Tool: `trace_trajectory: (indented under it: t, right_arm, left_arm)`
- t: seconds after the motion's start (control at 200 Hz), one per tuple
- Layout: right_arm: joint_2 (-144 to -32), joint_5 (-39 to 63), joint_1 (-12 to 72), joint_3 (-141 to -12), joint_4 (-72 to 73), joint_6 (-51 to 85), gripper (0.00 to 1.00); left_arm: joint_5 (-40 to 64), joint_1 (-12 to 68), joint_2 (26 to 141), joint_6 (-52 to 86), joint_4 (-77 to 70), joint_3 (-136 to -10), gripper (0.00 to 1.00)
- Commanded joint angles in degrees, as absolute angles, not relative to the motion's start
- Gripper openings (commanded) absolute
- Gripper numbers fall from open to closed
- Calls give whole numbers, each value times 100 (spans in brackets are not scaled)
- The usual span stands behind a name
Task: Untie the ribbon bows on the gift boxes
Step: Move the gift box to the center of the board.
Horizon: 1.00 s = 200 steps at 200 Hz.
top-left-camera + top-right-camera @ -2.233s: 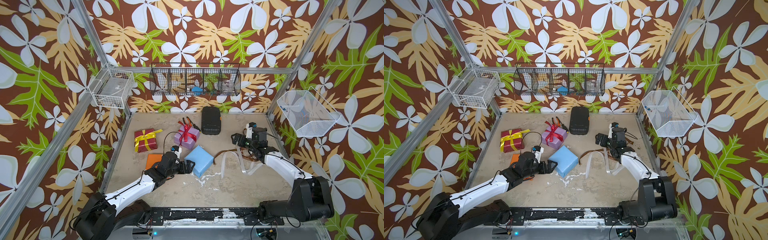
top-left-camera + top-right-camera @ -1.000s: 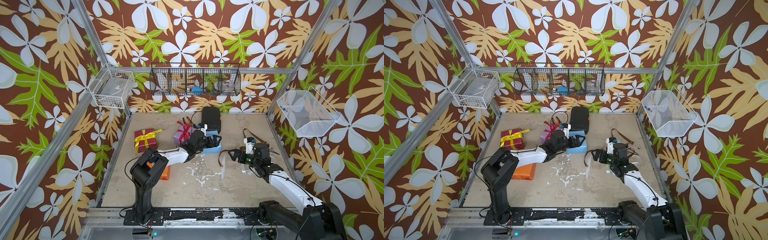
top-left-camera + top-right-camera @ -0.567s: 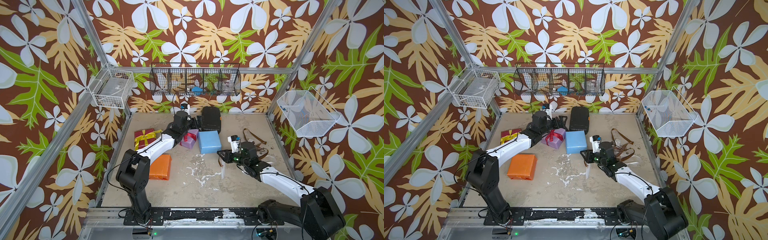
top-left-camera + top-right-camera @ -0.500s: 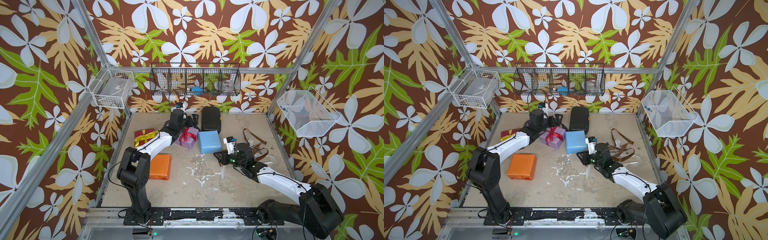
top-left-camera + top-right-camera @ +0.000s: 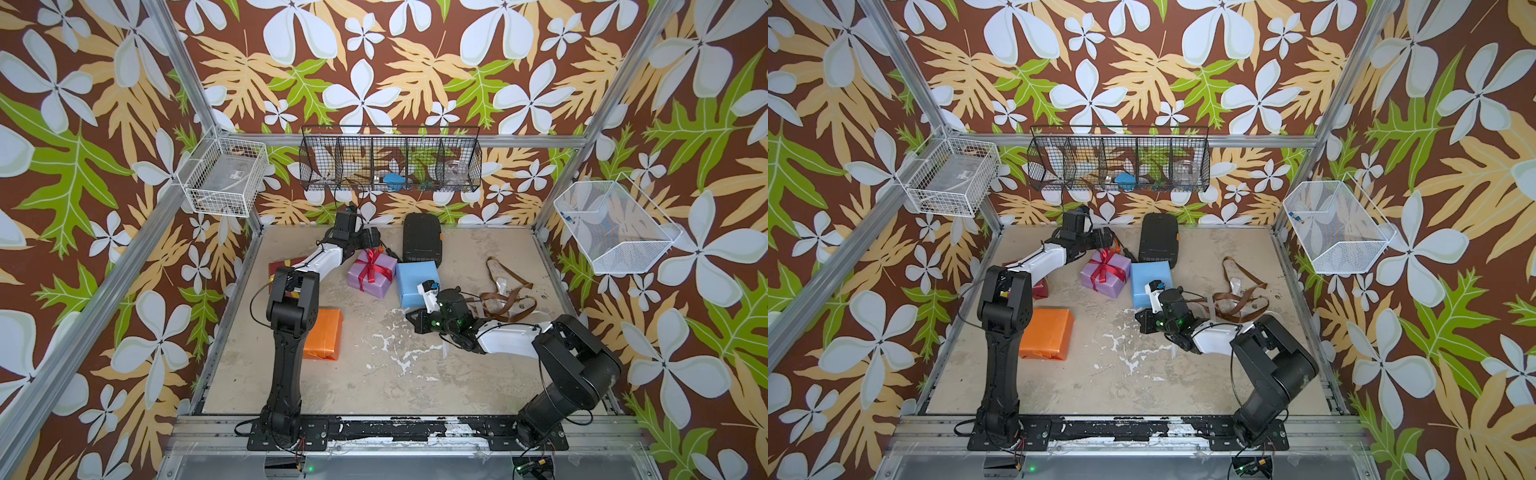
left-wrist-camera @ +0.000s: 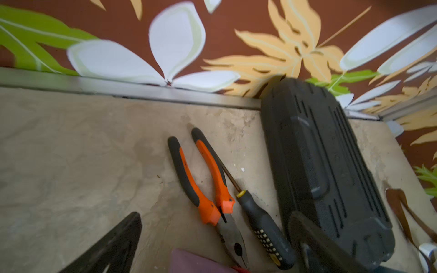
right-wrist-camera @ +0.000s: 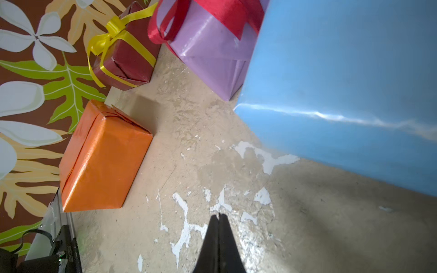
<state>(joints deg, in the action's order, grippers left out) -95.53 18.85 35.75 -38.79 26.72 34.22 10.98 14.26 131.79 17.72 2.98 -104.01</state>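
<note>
Both top views show the lilac gift box with its red ribbon bow tied. My left gripper hangs open just behind it, over pliers, holding nothing. The light blue box and orange box carry no ribbon. My left arm hides most of the dark red box, whose yellow bow is tied. My right gripper is shut on nothing, low over the floor in front of the blue box. A brown ribbon lies loose at the right.
Orange-handled pliers and a screwdriver lie beside the black ribbed case by the back wall. A strip of white ribbon lies under my right forearm. Wire baskets hang on the walls.
My right gripper has shut and slid left toward the blue box. My left gripper has left the blue box beside the lilac one and swung back toward the pliers.
</note>
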Motion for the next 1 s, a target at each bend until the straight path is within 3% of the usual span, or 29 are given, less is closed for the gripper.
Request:
trace_trajectory:
  t: [0.0,0.33,0.791,0.926,0.996]
  right_arm:
    - [-9755,1520,3579,-4026,2722,3337,0]
    - [-9972,635,3146,-4519,1952,3093,0]
    - [-9836,729,2808,-4535,1790,3014,2]
    - [-9712,494,2754,-4470,1571,2950,6]
    - [-9551,405,2684,-4382,1446,2901,13]
  left_arm:
    - [1749,1413,13447,1472,593,-10516,100]
    - [2512,1416,12871,1382,-124,-9206,92]
    - [2743,2016,11120,1496,-761,-6756,90]
    - [2706,2342,10714,1908,-1149,-5995,90]
    - [2676,2566,10590,2102,-1241,-5803,90]
